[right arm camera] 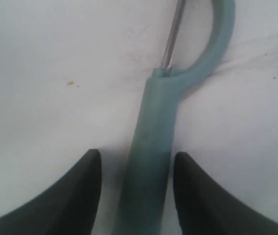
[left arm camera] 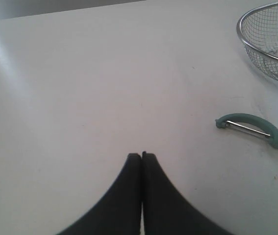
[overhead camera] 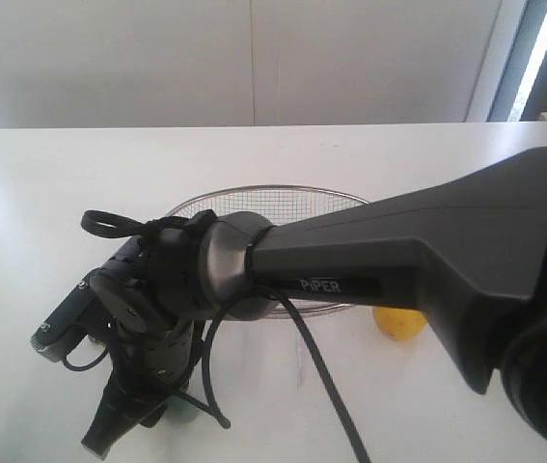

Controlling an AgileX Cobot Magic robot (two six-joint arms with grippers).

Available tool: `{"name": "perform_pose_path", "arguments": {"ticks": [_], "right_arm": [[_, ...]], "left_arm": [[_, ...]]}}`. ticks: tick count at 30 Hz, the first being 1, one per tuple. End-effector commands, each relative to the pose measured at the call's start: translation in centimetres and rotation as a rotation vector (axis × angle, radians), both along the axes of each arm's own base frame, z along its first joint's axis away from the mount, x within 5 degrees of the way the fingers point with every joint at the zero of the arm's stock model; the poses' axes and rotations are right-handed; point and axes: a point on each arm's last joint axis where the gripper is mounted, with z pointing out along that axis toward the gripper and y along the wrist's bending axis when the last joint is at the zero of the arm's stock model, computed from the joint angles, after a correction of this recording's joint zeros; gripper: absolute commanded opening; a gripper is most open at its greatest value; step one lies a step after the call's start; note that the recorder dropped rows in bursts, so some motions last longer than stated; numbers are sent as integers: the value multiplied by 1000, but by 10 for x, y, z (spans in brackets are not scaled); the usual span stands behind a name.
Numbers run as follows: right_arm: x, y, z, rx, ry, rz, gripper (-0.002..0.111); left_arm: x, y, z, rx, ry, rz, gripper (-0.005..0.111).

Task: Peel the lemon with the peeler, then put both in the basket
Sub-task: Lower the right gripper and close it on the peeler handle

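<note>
Step in hand: pick up the peeler. Right gripper [right arm camera: 136, 154] stands wide, with the peeler [right arm camera: 154, 122] handle flat on the desk [right arm camera: 40, 58] between its fingers. No grip yet. The handle looks nearer one finger than the other, so I would centre first, then close low on the handle, well back from the blade. Left gripper [left arm camera: 142, 156] is pressed shut and empty over bare desk. The lemon [overhead camera: 399, 324] lies well apart from both grippers, just beside the basket [overhead camera: 254, 191].

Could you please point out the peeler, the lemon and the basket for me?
peeler [right arm camera: 151, 147]: right wrist view, on its handle.
lemon [overhead camera: 398, 324]: exterior view, on its yellow skin.
basket [left arm camera: 271, 44]: left wrist view, on its mesh wall.
</note>
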Motion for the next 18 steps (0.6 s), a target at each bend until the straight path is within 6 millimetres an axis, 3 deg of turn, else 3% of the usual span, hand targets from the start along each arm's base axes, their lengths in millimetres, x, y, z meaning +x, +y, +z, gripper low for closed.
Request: {"name": "perform_pose_path", "arguments": {"ticks": [1, 5, 10, 14, 18], "right_arm": [[1, -3, -13, -44, 22, -8, 44], [1, -3, -12, -42, 21, -8, 36], [1, -4, -7, -42, 21, -9, 14], [1, -3, 15, 0, -4, -9, 3], [2, -1, 55, 90, -57, -10, 0]], "left_arm": [[0, -1, -1, -4, 5, -10, 0], [0, -1, -1, -4, 5, -10, 0], [0, -1, -1, -4, 5, -10, 0], [0, -1, -1, -4, 5, -10, 0], [0, -1, -1, -4, 5, -10, 0]]}}
